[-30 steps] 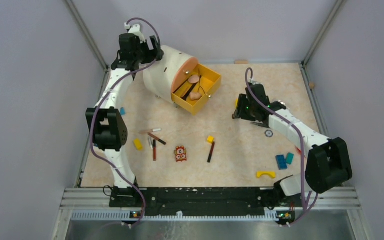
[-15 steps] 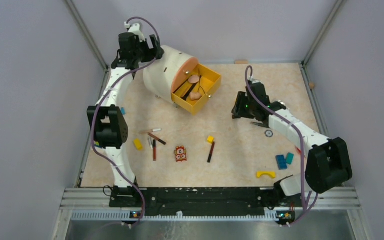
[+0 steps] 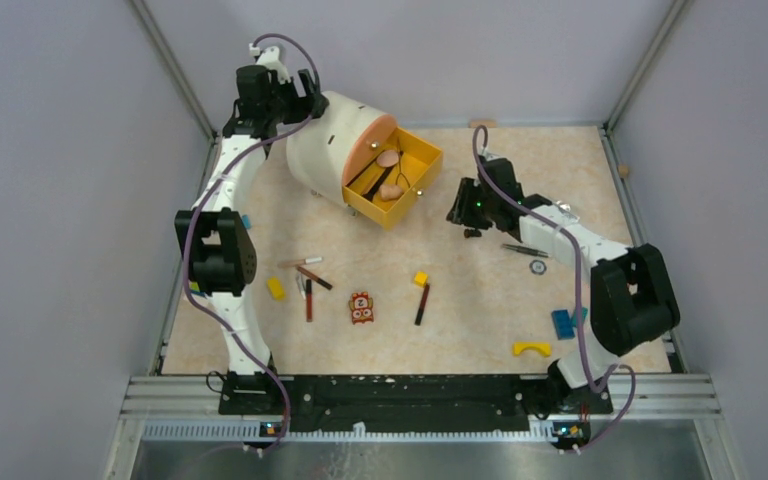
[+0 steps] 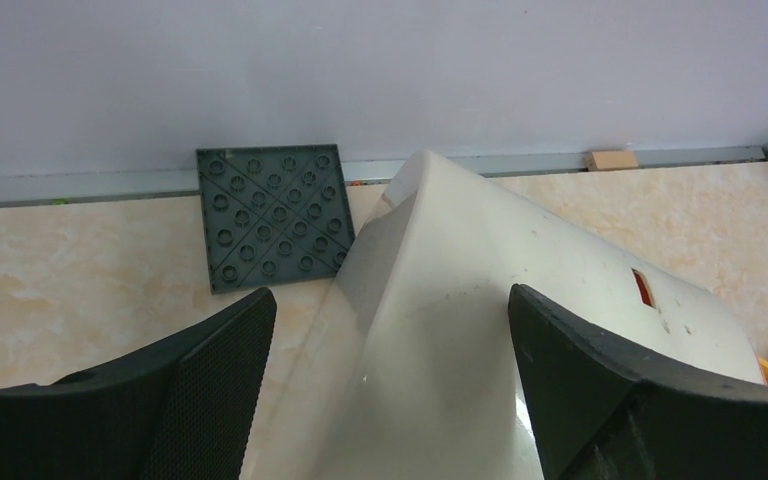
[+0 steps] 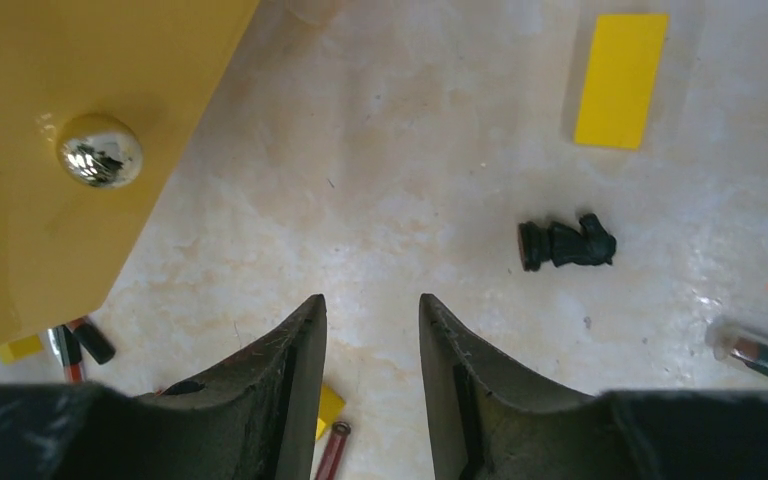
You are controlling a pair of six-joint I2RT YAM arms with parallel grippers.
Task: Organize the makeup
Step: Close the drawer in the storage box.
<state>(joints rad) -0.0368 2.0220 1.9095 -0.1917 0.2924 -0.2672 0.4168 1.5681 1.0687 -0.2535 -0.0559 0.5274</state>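
The makeup is split. Peach puffs (image 3: 389, 158) and a black stick lie in the open yellow drawer (image 3: 412, 190) of a white round organizer (image 3: 322, 148). Brown and red sticks (image 3: 307, 298) lie left of centre, a dark red stick (image 3: 422, 303) lies mid-table, and a pencil (image 3: 525, 251) lies to the right. My right gripper (image 5: 372, 305) is open and empty, above bare table just right of the drawer front (image 5: 50, 220) and its silver knob (image 5: 100, 150). My left gripper (image 4: 390, 293) is open, with its fingers on either side of the organizer's back (image 4: 480, 330).
Yellow blocks (image 3: 276, 288) (image 3: 420, 279) and an orange-red toy figure (image 3: 361, 307) lie among the sticks. A small black piece (image 5: 565, 243) and a yellow block (image 5: 622, 80) lie near my right gripper. Blue blocks (image 3: 562, 323) and a yellow arch (image 3: 532, 349) are near right. A grey baseplate (image 4: 272, 215) lies behind the organizer.
My right gripper has moved left and a little farther back, closer to the yellow drawer. The left arm and the makeup have not moved.
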